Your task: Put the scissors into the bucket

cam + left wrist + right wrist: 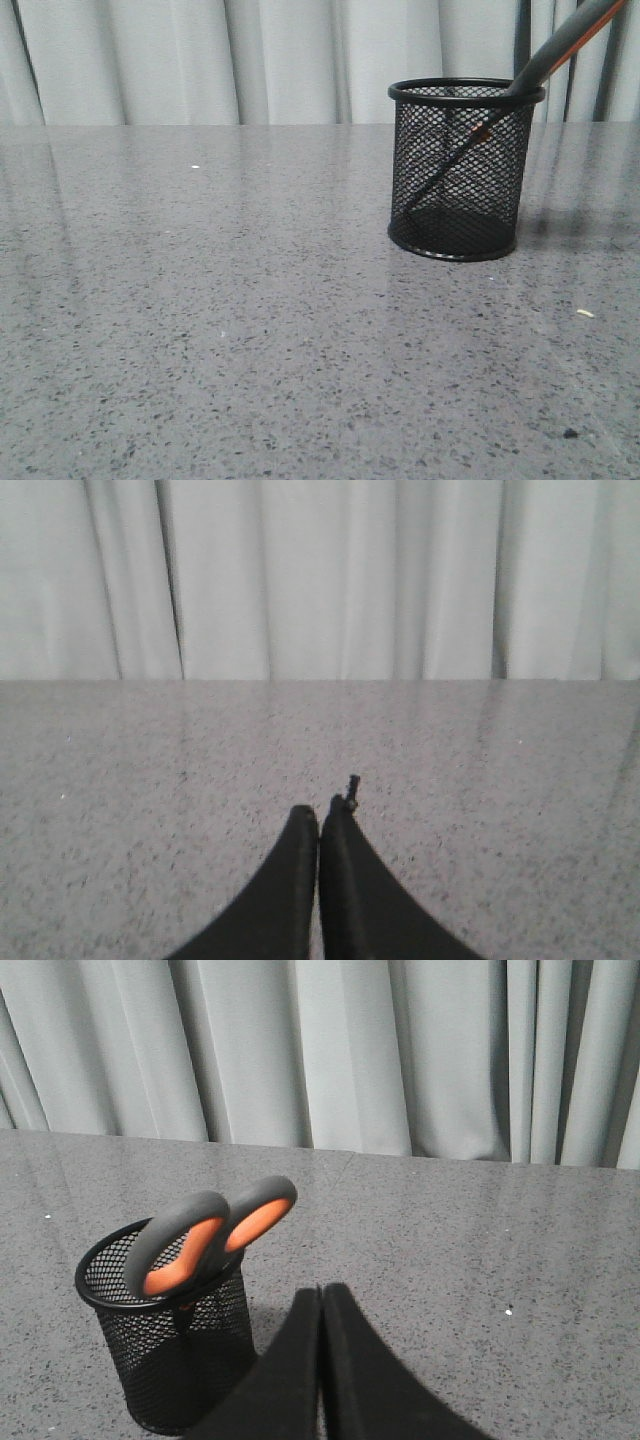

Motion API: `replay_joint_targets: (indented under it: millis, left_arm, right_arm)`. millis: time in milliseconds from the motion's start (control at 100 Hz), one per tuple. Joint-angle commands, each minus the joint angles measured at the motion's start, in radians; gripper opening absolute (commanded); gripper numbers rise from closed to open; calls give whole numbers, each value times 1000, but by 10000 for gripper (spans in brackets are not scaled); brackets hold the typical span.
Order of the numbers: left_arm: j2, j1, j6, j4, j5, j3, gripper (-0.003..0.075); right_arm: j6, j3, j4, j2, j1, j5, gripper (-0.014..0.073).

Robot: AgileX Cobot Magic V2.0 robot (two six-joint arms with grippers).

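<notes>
Scissors [205,1238] stand blades-down inside the bucket [462,170], so the placing itself looks done. In the right wrist view the 2 orange-lined loops rise above the black rim and lean against it, with the blades running down through the mesh toward the base. The front view agrees: a dark handle slants out over the rim at the bucket's far right side, and a thin dark line crosses the mesh beneath it, probably the blades, though the weave makes that hard to confirm.

The right gripper [320,1295] has its 2 fingers pressed together with nothing between them. The bucket sits near those fingertips and off to one side, apart from them, and the scissors touch only the bucket. The left gripper [319,815] likewise has its fingers together and empty, with only bare grey table [150,780] and a pale curtain [300,580] beyond its tips; neither bucket nor scissors appears near it.

Judging by this, little remains: the scissors rest unaided and the bucket stands upright on the table. What is left, at most, is for the arms to settle clear without nudging the bucket.
</notes>
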Motion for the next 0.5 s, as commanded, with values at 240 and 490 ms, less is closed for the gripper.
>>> replay_joint_targets:
  millis: [240,490]
  left_arm:
    - [-105,57,-130,96,16,74,-20]
    - [-105,59,-130,107,24,72,-20]
  right_arm:
    - [-3,-27,1,7,1,-85,-74]
    - [-3,-27,1,9,1,-85,-74]
